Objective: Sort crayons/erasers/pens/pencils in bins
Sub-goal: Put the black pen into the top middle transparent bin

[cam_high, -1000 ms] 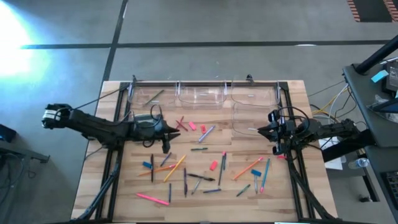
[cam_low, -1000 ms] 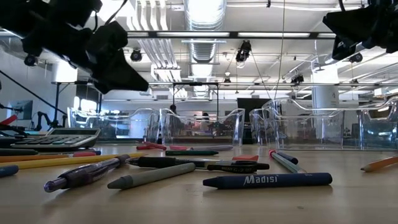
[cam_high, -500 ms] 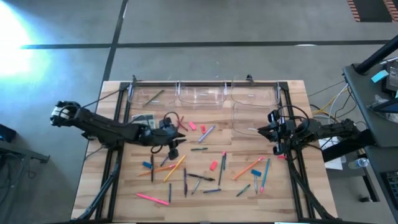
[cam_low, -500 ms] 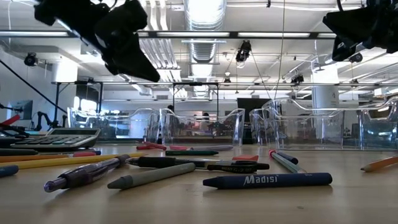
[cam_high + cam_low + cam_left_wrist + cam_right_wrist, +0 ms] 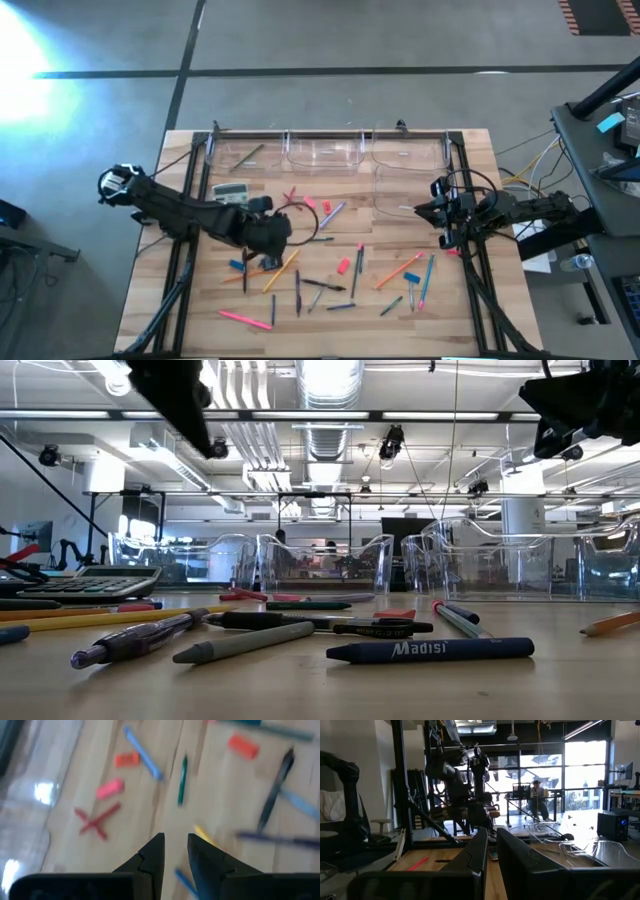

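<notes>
High view: left hand (image 5: 272, 237) above loose pencils (image 5: 283, 268) and pens (image 5: 325, 285) at desk (image 5: 470, 310) centre. Right hand (image 5: 440, 212) parked at 3 o'clock edge, clenched, empty. Four clear bins: three along 12 o'clock edge, leftmost bin (image 5: 240, 152) holding one stick; fourth bin (image 5: 400, 190) nearer the right hand, contents not discernible.

Low view: calculator (image 5: 85, 584) at 9 o'clock.

Left wrist view: fingers (image 5: 155, 857) slightly parted, grasping nothing; erasers (image 5: 110, 788) on desk beyond.

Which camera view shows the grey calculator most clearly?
The high view: the calculator lies on the table, seen from above, partly hidden under the left arm. The low view shows it only edge-on at far left. The wrist views do not show it clearly.
</notes>
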Controlling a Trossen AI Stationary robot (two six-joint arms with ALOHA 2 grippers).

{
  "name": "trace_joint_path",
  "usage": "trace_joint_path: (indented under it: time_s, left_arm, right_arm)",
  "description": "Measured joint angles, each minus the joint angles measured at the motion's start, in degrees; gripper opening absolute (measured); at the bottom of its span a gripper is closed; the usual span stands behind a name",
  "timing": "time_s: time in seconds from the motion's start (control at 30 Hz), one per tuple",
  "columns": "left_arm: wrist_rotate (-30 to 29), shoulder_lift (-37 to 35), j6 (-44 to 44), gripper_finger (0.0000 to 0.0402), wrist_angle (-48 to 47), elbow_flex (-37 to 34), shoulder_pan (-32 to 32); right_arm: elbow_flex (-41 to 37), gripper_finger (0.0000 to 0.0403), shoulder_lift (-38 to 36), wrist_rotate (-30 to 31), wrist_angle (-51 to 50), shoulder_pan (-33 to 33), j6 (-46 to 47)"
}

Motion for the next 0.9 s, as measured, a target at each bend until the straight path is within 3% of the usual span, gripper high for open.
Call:
trace_joint_path:
  time_s: [0.17,0.5,0.67,0.9]
  left_arm:
    - [2.9,-0.7,-8.9,0.007,-6.2,-3.1,-2.6]
    - [4.8,-1.6,-21.8,0.007,-6.3,-11.1,-7.1]
    - [14.4,-2.0,-27.9,0.007,-6.2,-13.2,-7.3]
    - [15.9,-2.9,-34.7,0.007,-7.3,-14.1,-8.7]
  right_arm:
    - [0.0,0.0031,0.0,0.0,0.0,0.0,0.7]
    - [0.0,0.0031,0.0,0.0,0.5,0.0,5.3]
    - [0.0,0.0031,0.0,0.0,0.5,0.0,6.1]
    - [0.0,0.0031,0.0,0.0,0.6,0.0,6.7]
